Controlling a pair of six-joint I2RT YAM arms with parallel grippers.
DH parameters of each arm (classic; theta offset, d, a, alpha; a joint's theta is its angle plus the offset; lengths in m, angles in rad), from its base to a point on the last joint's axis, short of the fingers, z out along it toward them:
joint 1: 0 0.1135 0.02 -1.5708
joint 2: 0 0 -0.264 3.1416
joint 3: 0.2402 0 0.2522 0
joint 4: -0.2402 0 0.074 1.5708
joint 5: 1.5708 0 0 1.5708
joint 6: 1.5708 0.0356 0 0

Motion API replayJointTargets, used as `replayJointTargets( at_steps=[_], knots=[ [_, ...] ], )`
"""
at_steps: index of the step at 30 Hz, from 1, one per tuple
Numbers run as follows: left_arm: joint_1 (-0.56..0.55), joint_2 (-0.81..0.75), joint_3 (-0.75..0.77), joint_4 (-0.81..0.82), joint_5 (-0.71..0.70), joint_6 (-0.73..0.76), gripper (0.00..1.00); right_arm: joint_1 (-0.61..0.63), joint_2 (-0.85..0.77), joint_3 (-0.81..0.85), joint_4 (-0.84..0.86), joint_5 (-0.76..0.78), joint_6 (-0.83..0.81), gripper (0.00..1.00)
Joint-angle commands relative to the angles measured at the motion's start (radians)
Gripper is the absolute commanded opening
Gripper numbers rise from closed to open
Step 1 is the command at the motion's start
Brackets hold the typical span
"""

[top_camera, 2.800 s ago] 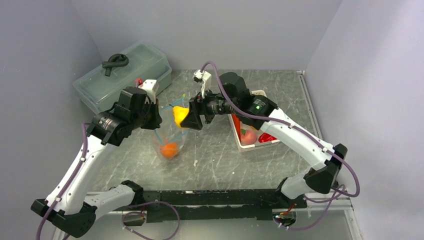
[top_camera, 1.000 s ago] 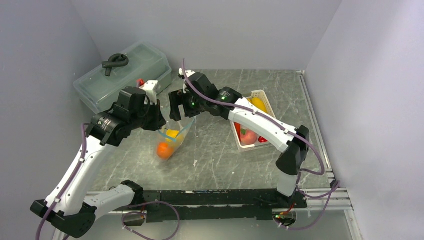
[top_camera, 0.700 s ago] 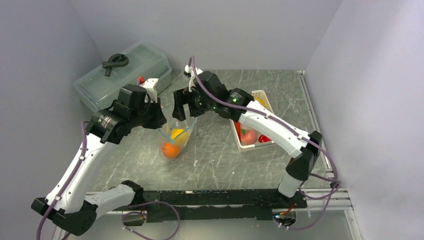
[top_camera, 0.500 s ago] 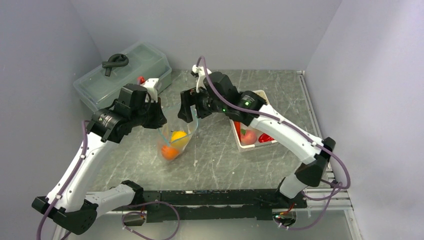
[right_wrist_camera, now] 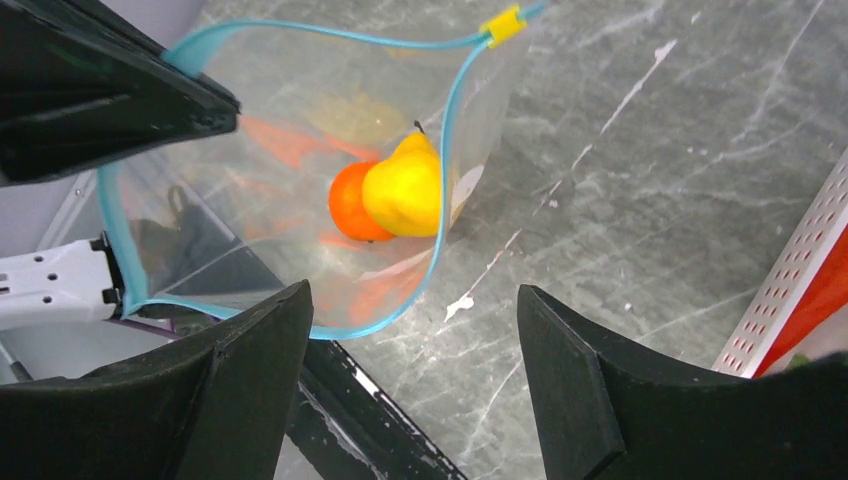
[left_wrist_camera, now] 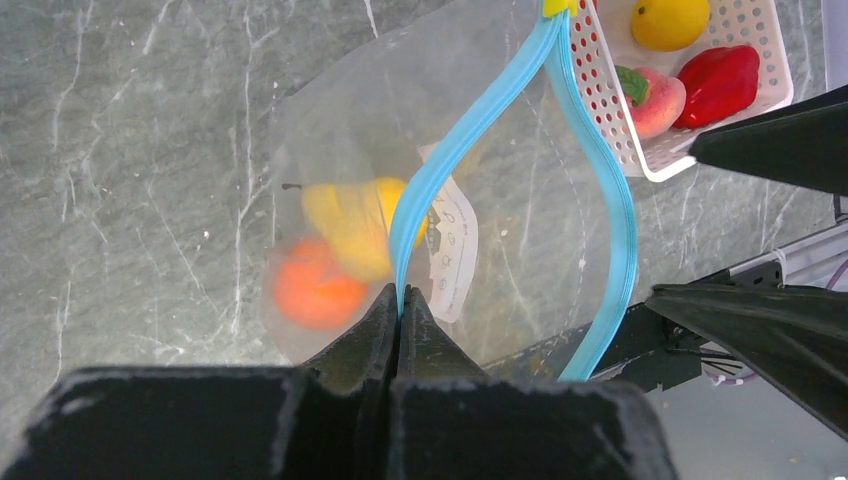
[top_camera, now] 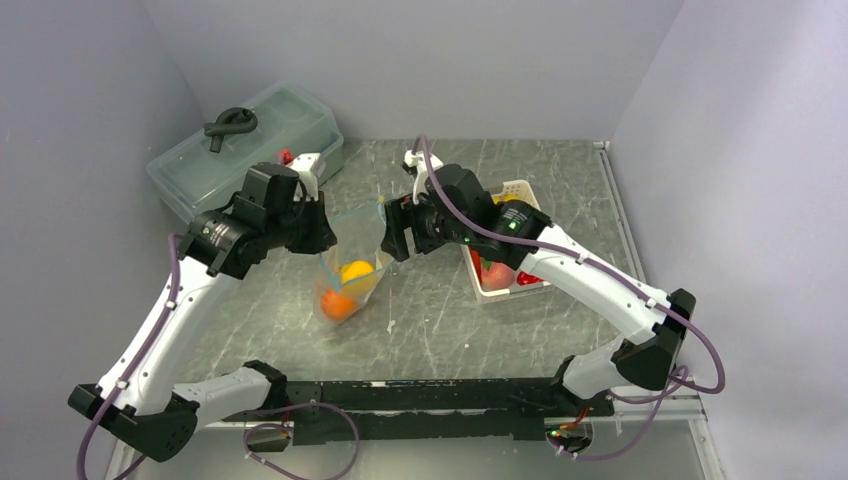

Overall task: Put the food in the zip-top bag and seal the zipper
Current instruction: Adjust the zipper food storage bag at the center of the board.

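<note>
Teal-blue zipper (left_wrist_camera: 470,140) ran along the mouth of the clear zip-top bag (top_camera: 350,265); the left end effector (left_wrist_camera: 398,305) was clamped on one side of that strip, jaws fully closed w/ only the thin plastic between them; the bag hung from that pinch w/ its mouth gaping, the other side of the strip bowing away from the held one; whether its bottom touched the grey marbled surface (top_camera: 450,320) could not be told. Inside lay 2 pcs of food, an orange (left_wrist_camera: 312,290) and a yellow fruit (right_wrist_camera: 405,190), touching each other low in the bag. A small yellow slider (right_wrist_camera: 502,25) sat at one end of the strip. The right end effector (right_wrist_camera: 412,295) hovered over the bag's mouth, on the side away from the left arm, fingers spread wide apart and nothing held between them. Near the bag, on the right arm's side, stood a white latticed basket (left_wrist_camera: 640,150) w/ a peach (left_wrist_camera: 655,100), a red pepper (left_wrist_camera: 718,82) and a lemon (left_wrist_camera: 670,18) in it. At the far left of the surface stood a translucent lidded box (top_camera: 250,150).
</note>
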Motion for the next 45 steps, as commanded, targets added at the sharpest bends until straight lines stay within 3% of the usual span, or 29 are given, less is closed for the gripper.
replayJointTargets(
  at_steps=[1,17,21,24,28,35,39,42,44,45],
  knots=[
    [-0.003,0.001,0.043,0.017,0.019,-0.032,0.0,-0.001,-0.02,-0.031,0.03,0.033,0.032,0.75],
    [-0.003,-0.01,0.05,0.02,0.049,-0.051,0.0,-0.004,0.085,-0.006,0.052,0.027,0.09,0.54],
    [-0.002,-0.014,0.047,0.016,0.048,-0.053,0.0,-0.004,0.118,0.019,0.027,0.022,0.087,0.3],
    [-0.003,-0.019,0.042,0.017,0.041,-0.053,0.0,-0.004,0.114,0.03,0.021,0.029,0.084,0.0],
    [-0.003,-0.019,0.045,0.006,0.026,-0.047,0.0,-0.004,0.104,0.098,-0.018,0.05,0.06,0.0],
    [-0.003,-0.019,0.043,0.0,0.022,-0.046,0.0,-0.003,0.121,0.362,-0.154,0.062,-0.012,0.0],
    [-0.003,-0.018,0.043,0.01,0.031,-0.049,0.0,-0.02,0.139,0.217,-0.079,0.014,-0.036,0.0],
    [-0.003,-0.013,0.048,0.01,0.039,-0.047,0.0,-0.021,0.204,0.276,-0.178,0.035,-0.03,0.0],
    [-0.003,-0.017,0.042,0.01,0.028,-0.046,0.0,-0.035,0.135,0.11,-0.001,0.081,-0.039,0.0],
    [-0.003,-0.018,0.041,0.011,0.034,-0.045,0.0,-0.063,0.131,0.09,-0.01,0.082,-0.025,0.0]
  ],
)
